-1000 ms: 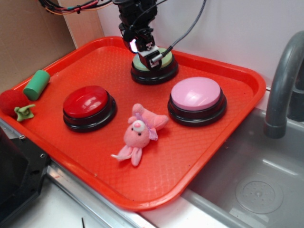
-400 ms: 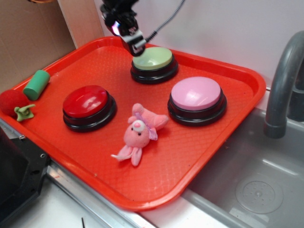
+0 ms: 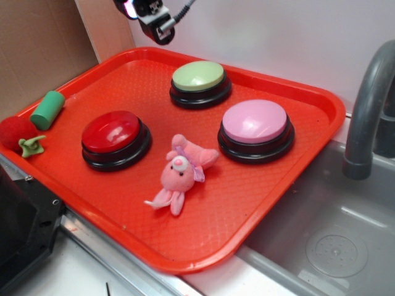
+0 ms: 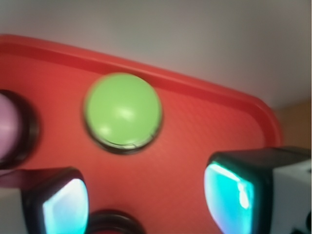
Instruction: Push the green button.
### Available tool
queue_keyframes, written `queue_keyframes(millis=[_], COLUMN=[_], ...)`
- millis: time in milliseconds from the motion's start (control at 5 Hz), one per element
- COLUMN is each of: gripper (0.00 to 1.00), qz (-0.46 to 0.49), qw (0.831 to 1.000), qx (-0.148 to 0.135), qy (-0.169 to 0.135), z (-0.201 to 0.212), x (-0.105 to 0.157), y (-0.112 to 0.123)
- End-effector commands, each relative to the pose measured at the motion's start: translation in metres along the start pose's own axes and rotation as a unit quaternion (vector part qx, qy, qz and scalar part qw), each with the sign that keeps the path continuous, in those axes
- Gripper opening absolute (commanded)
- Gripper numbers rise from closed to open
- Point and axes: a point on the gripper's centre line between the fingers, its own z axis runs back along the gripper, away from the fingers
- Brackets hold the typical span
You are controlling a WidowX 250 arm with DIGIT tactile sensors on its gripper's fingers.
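White wall stands behind a big red tray (image 3: 296, 185) that sits next to a grey sink (image 3: 327, 240) with a grey tap (image 3: 364, 117). On the far side of the tray is the green button (image 3: 198, 75), light green on a black base. Nothing is touching it. A pink button (image 3: 255, 121) is closer and to the right of it, and a red button (image 3: 112, 131) sits on the left. A little pink plush toy (image 3: 179, 172) lies between the red and pink buttons, toward the front. At the left edge are a small green cylinder (image 3: 47, 110), a red ball (image 3: 15, 131) and a tiny green toy (image 3: 32, 146). The gripper (image 3: 155, 24) hangs high in the top left, up in the air and well away from the green button. From this side you cannot tell how wide the jaws are.

Looking down from the wrist, the picture is blurry. The green button (image 4: 123, 111) shows in the middle, on the red tray (image 4: 195, 146). The gripper (image 4: 146, 200) has its two jaws apart, one on each side at the bottom, and nothing is between them. The pink button (image 4: 7, 129) peeks in at the left edge.
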Motion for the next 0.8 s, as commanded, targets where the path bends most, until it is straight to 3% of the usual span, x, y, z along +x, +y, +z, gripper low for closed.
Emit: queue_keyframes(millis=[0, 600], gripper=[1.0, 1.0], qz=[0.051, 0.072], qw=[0.998, 0.997], qx=[0.0, 0.001], qy=[-0.035, -0.018], z=[0.033, 0.063], x=[0.009, 0.005], y=[0.004, 0.002])
